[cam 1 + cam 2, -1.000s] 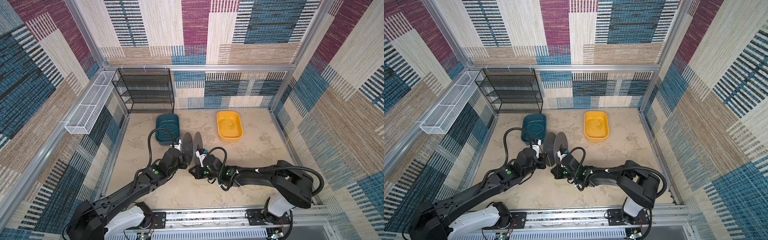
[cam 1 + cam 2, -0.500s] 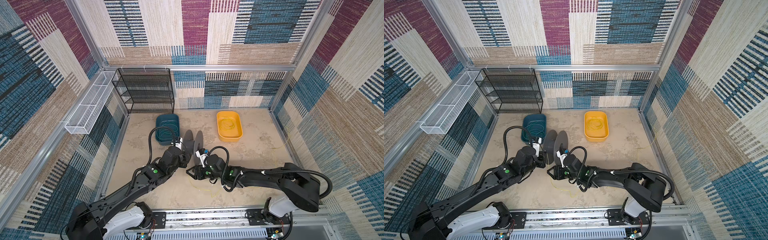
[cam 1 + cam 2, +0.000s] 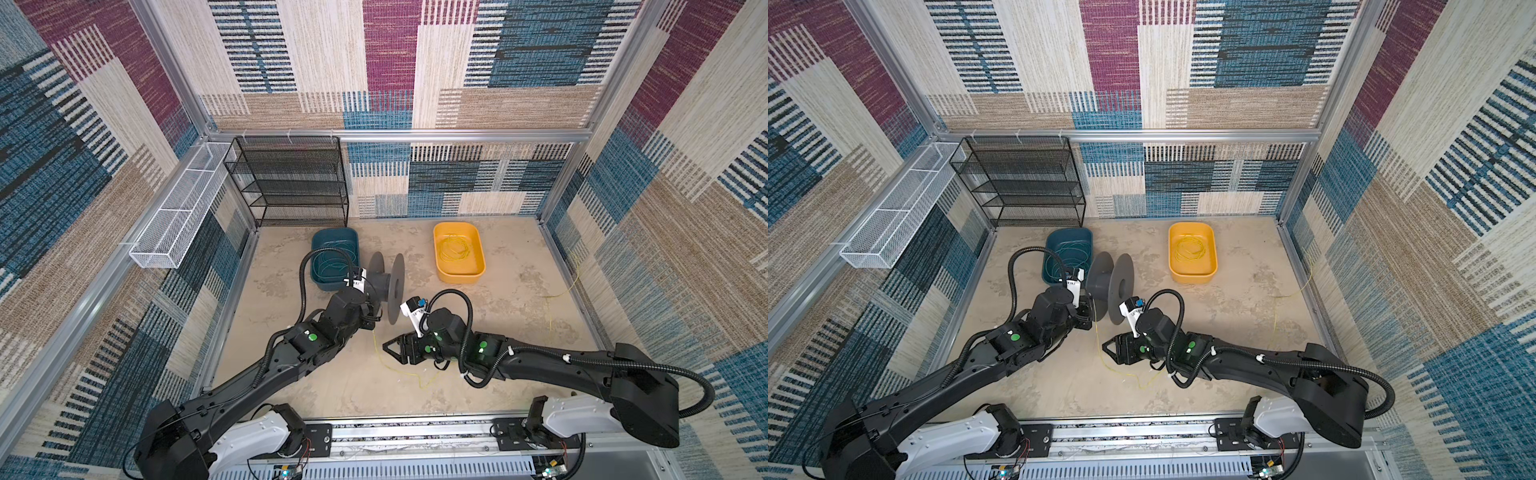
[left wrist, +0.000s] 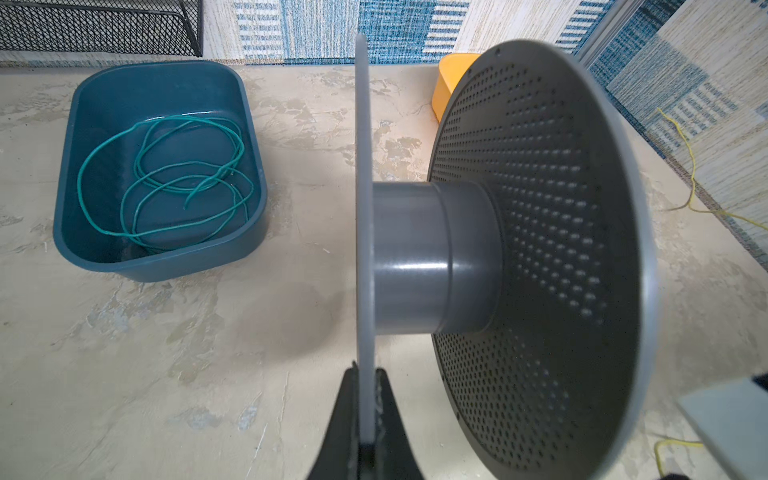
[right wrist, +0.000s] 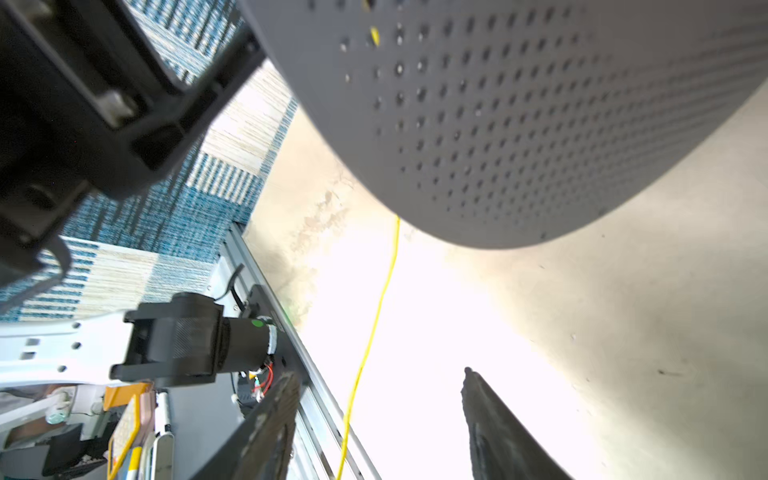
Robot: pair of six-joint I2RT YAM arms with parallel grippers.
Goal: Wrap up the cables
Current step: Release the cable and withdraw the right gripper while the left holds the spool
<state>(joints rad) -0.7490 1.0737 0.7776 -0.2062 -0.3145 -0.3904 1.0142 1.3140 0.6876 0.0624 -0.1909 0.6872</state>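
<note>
Holding the spool (image 4: 415,253) by one flange, the left end effector (image 4: 368,376) is clenched; the right end effector (image 5: 379,372) is released, the yellow cable (image 5: 376,316) running from the spool between its fingers, ungripped; next, probably, it must regrasp the cable and wind it round the hub.

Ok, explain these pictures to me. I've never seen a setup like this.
Two black robot arms work on a beige table. Two pictures look down from overhead. The other two come from a camera on each arm's wrist. The left end effector is shut on one flange of a grey spool. The right end effector is open, and a thin yellow cable runs from the spool between its fingers, ungripped. Behind stand a teal tub holding a green cable and a yellow tub holding a yellow coil.
</note>
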